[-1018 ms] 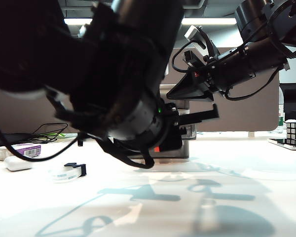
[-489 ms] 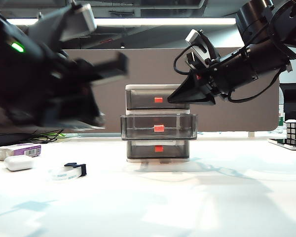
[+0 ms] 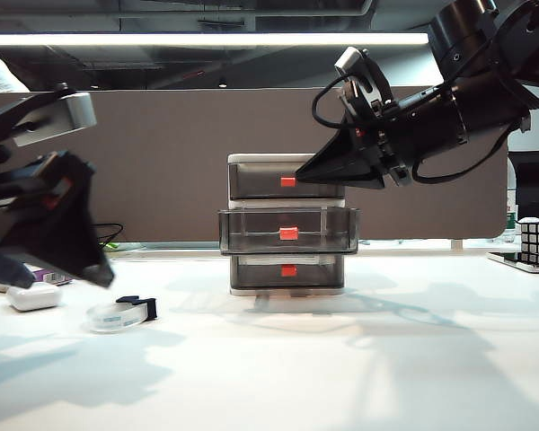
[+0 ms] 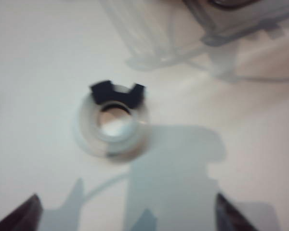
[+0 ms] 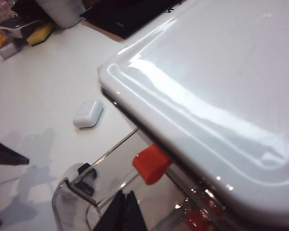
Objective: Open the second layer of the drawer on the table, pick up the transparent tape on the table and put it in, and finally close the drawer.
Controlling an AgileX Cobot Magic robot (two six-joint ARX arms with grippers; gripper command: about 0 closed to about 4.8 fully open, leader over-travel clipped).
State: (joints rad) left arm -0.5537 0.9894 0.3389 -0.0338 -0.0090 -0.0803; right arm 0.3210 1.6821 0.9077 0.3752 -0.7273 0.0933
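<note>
A: What do we have in front of us?

B: The white table (image 3: 413,359), and at its far middle the drawer unit (image 3: 287,224) with the middle drawer (image 3: 287,231) standing out past the other two, so it looks already open. Our right gripper (image 3: 310,172) hovers high beside the top tier, its fingers pressed together on nothing. Our left gripper (image 3: 58,269) hangs on the left, above the tape, with its fingertips (image 4: 26,214) spread wide apart and empty.

A: And the tape?

B: The tape roll (image 4: 113,126) lies flat on the table, left of the drawers and nearer to us, its black cutter (image 4: 116,91) at one end. A white earbud case (image 3: 33,296) sits just to its left.

A: How will it handle?

B: We judge it light, stiff and slick, a clear plastic ring that could skid or pop out of a pinch. We should close across the outside of the roll, away from the cutter, and squeeze gently.
</note>
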